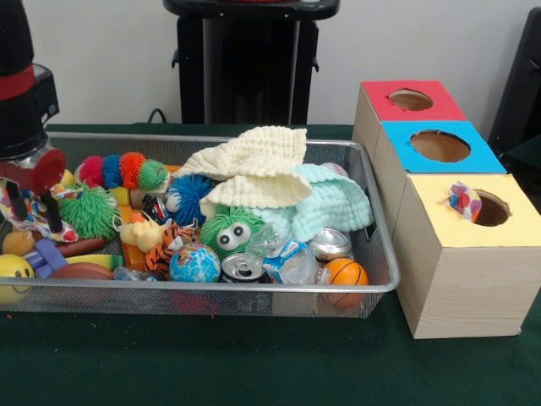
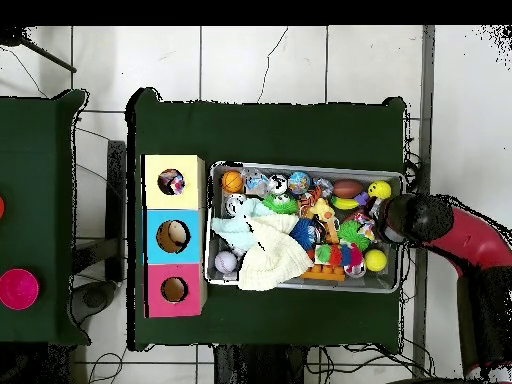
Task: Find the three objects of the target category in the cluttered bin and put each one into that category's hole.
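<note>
My gripper (image 1: 32, 211) hangs over the left end of the wire bin (image 1: 254, 289), and its dark fingers (image 1: 52, 216) stand apart on either side of a dotted, many-coloured cloth piece (image 1: 34, 227). I cannot tell whether they touch it. In the overhead view the gripper (image 2: 385, 222) is at the bin's (image 2: 300, 166) right end. A similar dotted piece (image 1: 463, 201) lies half inside the yellow box's hole (image 1: 490, 209) and shows in that hole (image 2: 171, 182) from above. The blue box (image 1: 439, 146) and red box (image 1: 412, 100) have open holes.
The bin is crowded: a cream towel (image 1: 254, 152) on a mint towel (image 1: 338, 203), a green furry toy with eyes (image 1: 230, 233), a globe ball (image 1: 194, 264), a basketball (image 1: 345, 272), cans (image 1: 243, 268), a spiky green ball (image 1: 87, 211) and a yellow smiley ball (image 1: 13, 271) beside the gripper.
</note>
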{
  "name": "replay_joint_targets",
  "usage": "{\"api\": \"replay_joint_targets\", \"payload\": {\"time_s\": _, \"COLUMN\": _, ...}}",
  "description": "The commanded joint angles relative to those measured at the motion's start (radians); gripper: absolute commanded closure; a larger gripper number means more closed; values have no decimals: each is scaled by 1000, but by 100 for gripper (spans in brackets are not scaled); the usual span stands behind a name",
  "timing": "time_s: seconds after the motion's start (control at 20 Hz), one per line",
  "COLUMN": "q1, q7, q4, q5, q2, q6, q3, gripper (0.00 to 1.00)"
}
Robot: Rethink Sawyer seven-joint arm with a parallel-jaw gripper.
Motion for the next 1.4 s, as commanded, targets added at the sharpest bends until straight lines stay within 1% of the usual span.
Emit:
{"api": "replay_joint_targets", "payload": {"time_s": 0.05, "q1": 18, "q7": -71, "q4": 100, "q5": -10, "q2": 9, "q6": 64, "q3": 53, "gripper": 0}}
{"api": "replay_joint_targets", "payload": {"time_s": 0.15, "q1": 19, "q7": -65, "q4": 124, "q5": -5, "q2": -12, "q6": 65, "q3": 51, "gripper": 0}}
{"api": "replay_joint_targets", "payload": {"time_s": 0.25, "q1": 14, "q7": -72, "q4": 126, "q5": -10, "q2": -9, "q6": 55, "q3": 53, "gripper": 0}}
{"api": "replay_joint_targets", "payload": {"time_s": 0.4, "q1": -5, "q7": -104, "q4": 86, "q5": -20, "q2": 42, "q6": 49, "q3": 63, "gripper": 0}}
{"api": "replay_joint_targets", "payload": {"time_s": 0.5, "q1": -18, "q7": -121, "q4": 70, "q5": -25, "q2": 60, "q6": 48, "q3": 67, "gripper": 0}}
{"api": "replay_joint_targets", "payload": {"time_s": 0.65, "q1": -39, "q7": -157, "q4": 46, "q5": -28, "q2": 77, "q6": 63, "q3": 76, "gripper": 0}}
{"api": "replay_joint_targets", "payload": {"time_s": 0.8, "q1": -57, "q7": -187, "q4": 20, "q5": -23, "q2": 74, "q6": 110, "q3": 85, "gripper": 0}}
{"api": "replay_joint_targets", "payload": {"time_s": 0.95, "q1": -61, "q7": -192, "q4": -3, "q5": -29, "q2": 78, "q6": 125, "q3": 86, "gripper": 0}}
{"api": "replay_joint_targets", "payload": {"time_s": 1.05, "q1": -64, "q7": -181, "q4": -4, "q5": -27, "q2": 82, "q6": 118, "q3": 90, "gripper": 0}}
{"api": "replay_joint_targets", "payload": {"time_s": 1.2, "q1": -67, "q7": -159, "q4": 11, "q5": -29, "q2": 64, "q6": 102, "q3": 90, "gripper": 0}}
{"api": "replay_joint_targets", "payload": {"time_s": 1.4, "q1": -97, "q7": -154, "q4": 31, "q5": -19, "q2": 44, "q6": 93, "q3": 99, "gripper": 0}}
